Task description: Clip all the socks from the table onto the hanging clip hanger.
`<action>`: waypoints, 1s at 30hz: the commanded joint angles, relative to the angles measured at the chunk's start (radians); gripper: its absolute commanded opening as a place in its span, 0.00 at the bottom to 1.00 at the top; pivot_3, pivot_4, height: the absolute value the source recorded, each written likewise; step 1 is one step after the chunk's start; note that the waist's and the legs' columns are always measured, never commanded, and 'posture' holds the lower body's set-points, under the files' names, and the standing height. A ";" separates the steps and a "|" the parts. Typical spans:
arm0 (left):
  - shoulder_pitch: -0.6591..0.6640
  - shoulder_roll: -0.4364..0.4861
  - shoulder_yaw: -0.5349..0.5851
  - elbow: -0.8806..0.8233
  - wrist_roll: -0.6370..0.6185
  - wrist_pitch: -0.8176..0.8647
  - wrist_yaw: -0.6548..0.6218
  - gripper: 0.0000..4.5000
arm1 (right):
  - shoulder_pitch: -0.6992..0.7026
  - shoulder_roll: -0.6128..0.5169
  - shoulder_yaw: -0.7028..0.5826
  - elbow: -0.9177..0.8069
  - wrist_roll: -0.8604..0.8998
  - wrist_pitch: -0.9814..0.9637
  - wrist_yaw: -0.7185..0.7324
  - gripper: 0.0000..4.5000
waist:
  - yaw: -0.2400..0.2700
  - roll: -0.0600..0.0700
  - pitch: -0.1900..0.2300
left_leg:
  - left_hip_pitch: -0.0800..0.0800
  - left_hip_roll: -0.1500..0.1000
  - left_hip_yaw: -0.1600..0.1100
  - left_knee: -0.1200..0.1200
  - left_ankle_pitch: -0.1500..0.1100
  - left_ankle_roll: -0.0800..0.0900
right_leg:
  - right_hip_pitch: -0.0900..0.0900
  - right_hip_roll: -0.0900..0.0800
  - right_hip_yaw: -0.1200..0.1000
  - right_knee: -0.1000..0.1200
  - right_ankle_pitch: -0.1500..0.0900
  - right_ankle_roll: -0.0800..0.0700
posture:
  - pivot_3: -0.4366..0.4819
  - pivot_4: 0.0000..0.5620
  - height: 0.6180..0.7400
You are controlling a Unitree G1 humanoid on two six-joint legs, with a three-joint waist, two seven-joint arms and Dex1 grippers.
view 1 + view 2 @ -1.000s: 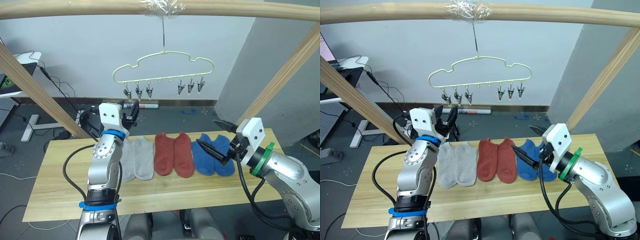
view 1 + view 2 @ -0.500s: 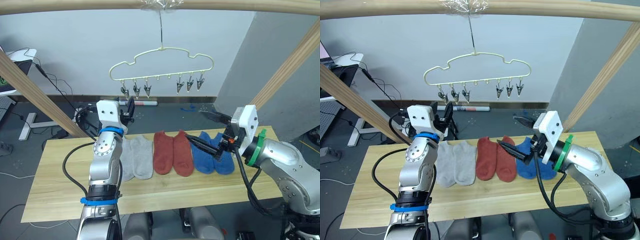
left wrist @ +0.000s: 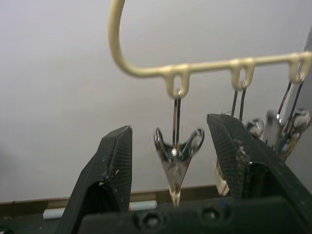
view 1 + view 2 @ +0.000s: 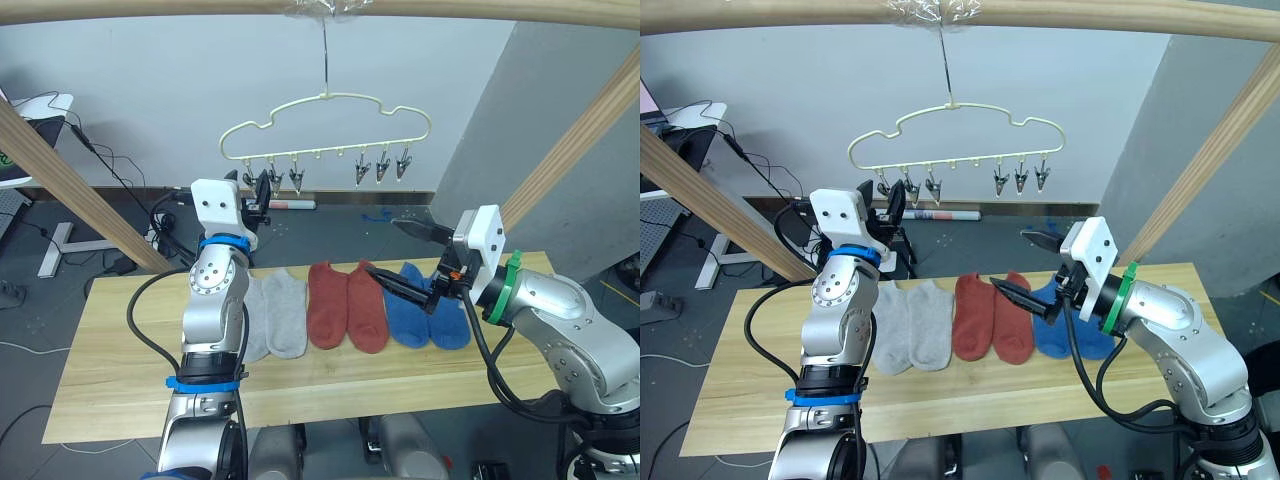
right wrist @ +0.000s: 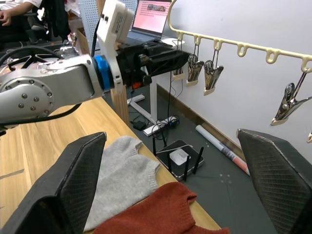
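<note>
Three pairs of socks lie side by side on the table (image 4: 120,380): grey (image 4: 275,315), rust red (image 4: 346,306) and blue (image 4: 430,318). The cream clip hanger (image 4: 325,120) hangs from the top pole, with metal clips in a row. My left gripper (image 4: 262,188) is raised to the hanger's left end and stands open. In the left wrist view the end clip (image 3: 176,158) hangs between its fingers (image 3: 114,161) without touching them. My right gripper (image 4: 378,246) is wide open and empty, hovering high above the red and blue socks.
Slanted wooden poles (image 4: 70,190) (image 4: 575,140) rise on both sides, under a horizontal pole (image 4: 150,10). On the floor behind the table are cables, a white tube (image 4: 290,205) and a black box (image 5: 178,156). A laptop (image 5: 151,12) stands beyond the hanger.
My left gripper has risen slightly at the hanger's left clips. My right gripper has moved left and up, from the blue socks toward the red ones.
</note>
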 commanded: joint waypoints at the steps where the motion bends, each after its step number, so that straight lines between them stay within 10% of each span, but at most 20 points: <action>1: -0.005 -0.006 0.001 -0.040 0.003 -0.005 0.011 0.60 | 0.001 -0.006 -0.010 -0.018 0.000 -0.021 0.009 1.00 | 0.000 0.000 0.001 | 0.000 0.000 0.000 0.000 0.000 0.000 | 0.000 0.000 0.000 0.000 0.000 0.000 | 0.24 0.53 1.00; 11: -0.005 0.000 -0.007 -0.044 0.014 0.005 0.013 0.60 | 0.002 -0.002 -0.013 -0.013 0.003 -0.017 0.002 1.00 | 0.001 0.000 0.012 | 0.000 0.000 -0.001 0.000 0.000 0.000 | 0.000 0.000 -0.001 0.000 0.000 0.000 | 0.25 0.53 1.00; 20: -0.002 0.008 -0.007 -0.057 0.044 0.000 0.031 0.06 | 0.030 -0.011 -0.022 -0.018 0.003 -0.017 0.002 1.00 | 0.001 0.000 0.017 | -0.001 0.000 -0.001 0.000 0.000 0.000 | 0.000 0.000 -0.001 0.000 0.000 0.000 | 0.26 0.53 1.00; 30: 0.026 0.024 0.000 -0.091 0.052 0.011 0.026 0.06 | 0.117 -0.014 -0.025 -0.051 -0.015 -0.026 -0.019 1.00 | 0.002 0.000 0.018 | -0.002 0.000 -0.001 0.000 0.000 -0.001 | -0.001 -0.001 -0.002 0.000 0.000 0.001 | 0.26 0.53 1.00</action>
